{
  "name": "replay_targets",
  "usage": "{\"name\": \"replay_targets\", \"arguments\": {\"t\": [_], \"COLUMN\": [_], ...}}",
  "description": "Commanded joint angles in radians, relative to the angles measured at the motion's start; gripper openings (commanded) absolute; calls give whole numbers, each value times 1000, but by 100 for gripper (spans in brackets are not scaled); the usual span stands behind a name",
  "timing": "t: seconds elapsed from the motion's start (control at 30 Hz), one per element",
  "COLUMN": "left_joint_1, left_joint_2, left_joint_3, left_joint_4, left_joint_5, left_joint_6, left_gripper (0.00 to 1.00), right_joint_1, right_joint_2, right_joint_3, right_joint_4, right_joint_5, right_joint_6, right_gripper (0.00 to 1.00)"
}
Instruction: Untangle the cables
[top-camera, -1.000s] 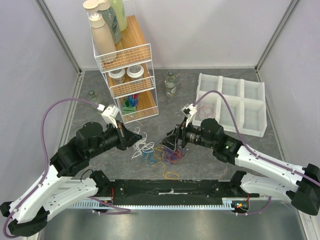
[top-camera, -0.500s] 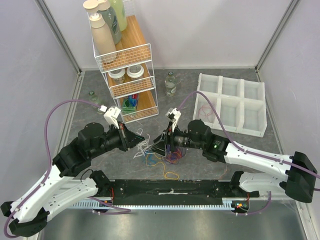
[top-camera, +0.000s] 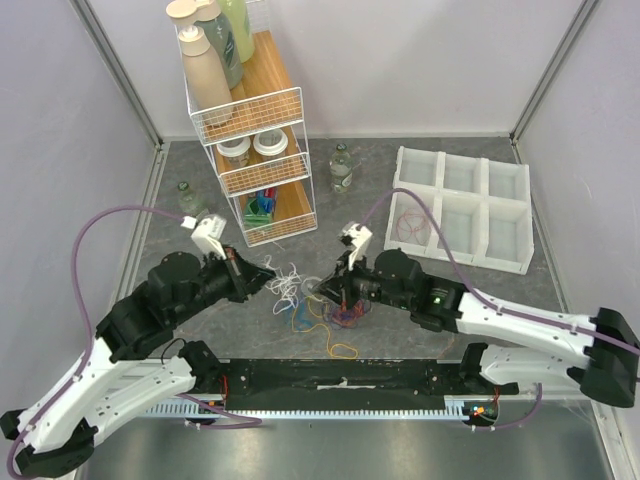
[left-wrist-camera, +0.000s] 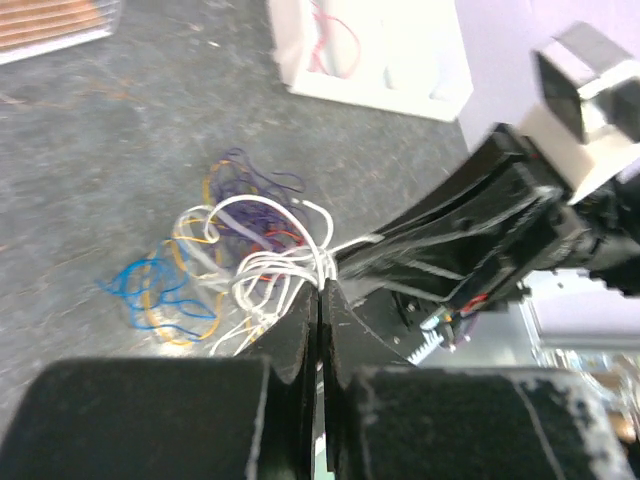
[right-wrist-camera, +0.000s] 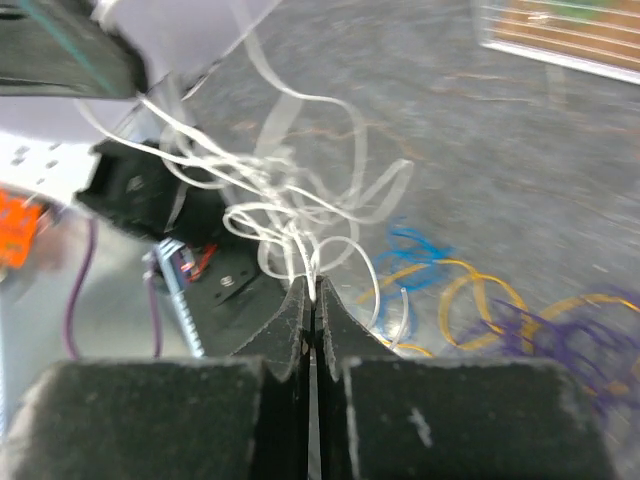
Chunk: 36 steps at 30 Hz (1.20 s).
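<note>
Grey speckled tabletop (top-camera: 520, 290), pale walls on three sides. Tangle of thin floppy cords lies at table centre, between the two arms. The thin floppy white cords (top-camera: 288, 283) sit on the left side of the heap, with blue loops (top-camera: 300, 318) and purple loops (top-camera: 345, 315) beside them. One yellow loop (top-camera: 342, 350) lies apart, nearer the arm bases.

Left gripper (left-wrist-camera: 321, 295): jaws pressed together, pinching a strand bundle of the white cords (left-wrist-camera: 270, 240). Right gripper (right-wrist-camera: 311, 290): jaws also together, clamped on the white cords (right-wrist-camera: 300, 200), whose loops fan out above its tips. The two grippers are near each other over the heap. Blue (right-wrist-camera: 415, 250), yellow (right-wrist-camera: 480, 295) and purple (right-wrist-camera: 570, 340) strands lie flat on the table beyond the right tips.

White six-compartment tray (top-camera: 505, 215) sits at right rear; a pink-red cord (top-camera: 408, 225) lies in its front-left compartment. Wire rack with wooden shelves (top-camera: 250, 150) stands at left rear, bottles on top. A small glass jar (top-camera: 342, 168) stands between rack and tray.
</note>
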Motion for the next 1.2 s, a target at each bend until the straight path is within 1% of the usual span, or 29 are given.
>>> {"name": "replay_targets", "arguments": {"t": [0.0,0.07,0.13,0.23,0.37,0.5,0.63,0.73,0.9,1.03,1.17], "left_joint_1": [-1,2,-1,-1,1,1,1,1,1,-1,-1], "left_joint_2": [-121,-190,-250,-303,-317,-323,-352,-389,-421,-432,-448], "left_joint_3": [42,44,47,59,88,128,209,264,337,375,369], "left_joint_4": [-105,-128,-143,-168,-209,-241,-281,-289,-312,-343,-349], "left_joint_5": [-279,-360,-416,-469,-519,-571,-686,-764,-841,-885,-893], "left_joint_6": [-72,-83,-84,-81,-72,-52,-8,54,124,146,143], "left_gripper": [1,2,2,2,2,2,2,2,2,2,1], "right_joint_1": [1,1,-2,-4,-5,-4,-7,-6,-6,-6,-5], "right_joint_2": [-149,-202,-247,-293,-321,-377,-440,-511,-624,-677,-730], "right_joint_3": [-55,-91,-123,-134,-85,-17,62,107,185,240,271], "right_joint_4": [-232,-370,-502,-656,-815,-889,-963,-1020,-1023,-1023,-1026], "right_joint_5": [446,661,819,936,1056,1165,1254,1340,1467,1561,1596], "right_joint_6": [67,166,255,332,362,351,383,412,333,214,159], "right_gripper": [0,0,0,0,0,0,0,0,0,0,0]}}
